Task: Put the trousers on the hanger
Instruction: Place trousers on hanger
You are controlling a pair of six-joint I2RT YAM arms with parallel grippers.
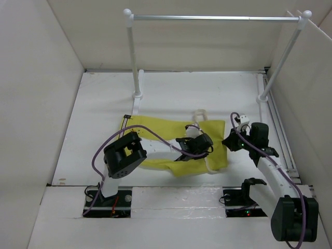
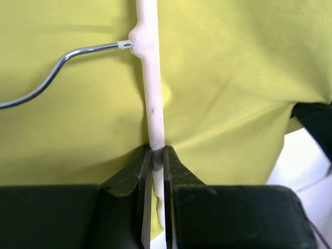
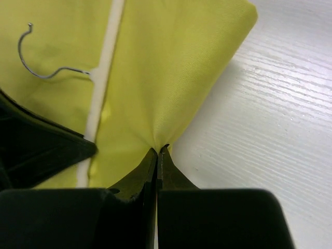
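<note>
The mustard-yellow trousers (image 1: 161, 136) lie flat on the white table, with the striped waistband (image 1: 126, 120) at the left end. The cream hanger (image 1: 199, 113) lies across their right part, and its bar (image 2: 154, 98) and metal hook (image 2: 57, 65) rest on the cloth. My left gripper (image 2: 157, 151) is shut on the hanger bar; in the top view it is over the cloth (image 1: 199, 144). My right gripper (image 3: 160, 149) is shut on a pinch of the trousers' (image 3: 166, 67) right edge, which is puckered at the jaws. It shows in the top view (image 1: 228, 141) at the cloth's right edge.
A silver rail (image 1: 215, 18) on two white posts (image 1: 134, 62) stands at the back. Cardboard walls enclose the table on the left, right and back. A track (image 1: 277, 129) runs along the right side. The left gripper's black body (image 3: 36, 150) shows in the right wrist view.
</note>
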